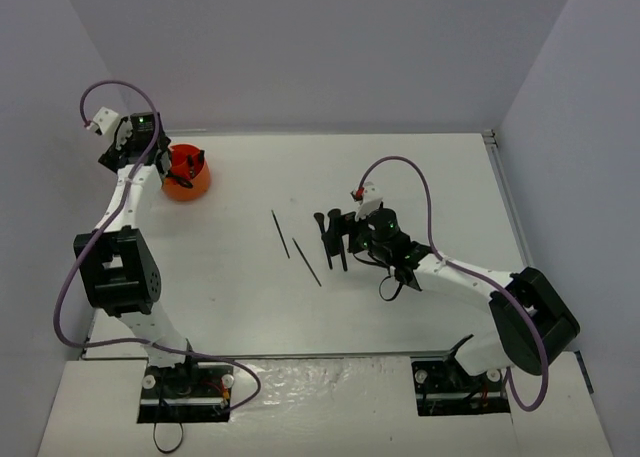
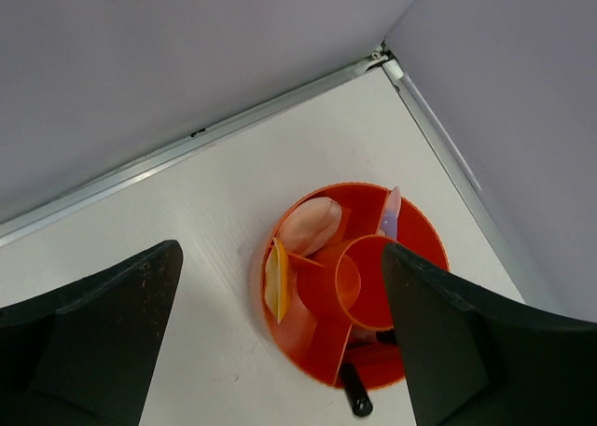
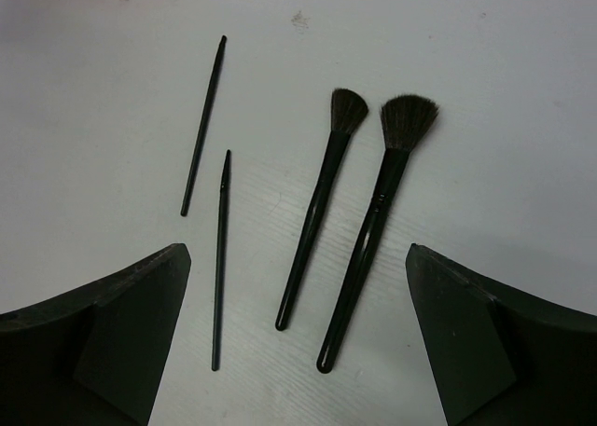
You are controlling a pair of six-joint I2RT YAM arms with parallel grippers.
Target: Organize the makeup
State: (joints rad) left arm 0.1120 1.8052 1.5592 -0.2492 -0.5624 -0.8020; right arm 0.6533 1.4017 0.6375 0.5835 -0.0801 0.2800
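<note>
Left gripper point(image 2: 280, 286): jaws wide apart, nothing between them. It hangs right above the orange round plastic holder with compartments point(image 2: 424, 240), in the far left corner of the white table point(image 2: 205, 202). Judgement: empty jaws over the holder fit a drop-off, since the holder is where the makeup gets sorted.

In the holder, from the left wrist view:
- one pink rounded compact point(image 2: 311, 223) in a rear compartment
- one lilac stick point(image 2: 390, 212) leaning at the far side
- one orange-white flat tube point(image 2: 277, 279) standing on edge at the left
- one black stick end point(image 2: 354, 396) poking over the near rim

The right finger hides part of the holder, so I cannot tell whether more is inside.

Right gripper point(image 3: 297, 258): jaws fully spread, holding nothing, poised low over the loose items mid-table. Between the jaws lie the shorter black brush with a fluffy dark head point(image 3: 312, 223) and, just beside it, the longer black brush of the same kind point(image 3: 367, 249). They are almost parallel, not touching, heads pointing away from the gripper. The jaws stand across the handles, which suits pinching a handle from both sides. Risk: both brushes lie in the gap, so closing here might catch two.

Off to the side are one thin black pencil point(image 3: 202, 128) and a second thin black pencil point(image 3: 221, 258). They are near each other, apart, flat on the table.

Count on the table: two brushes, two pencils. Count overall: one holder and two grippers, both empty. Judgement: four items are not yet sorted, and a brush looks like the next pick.
</note>
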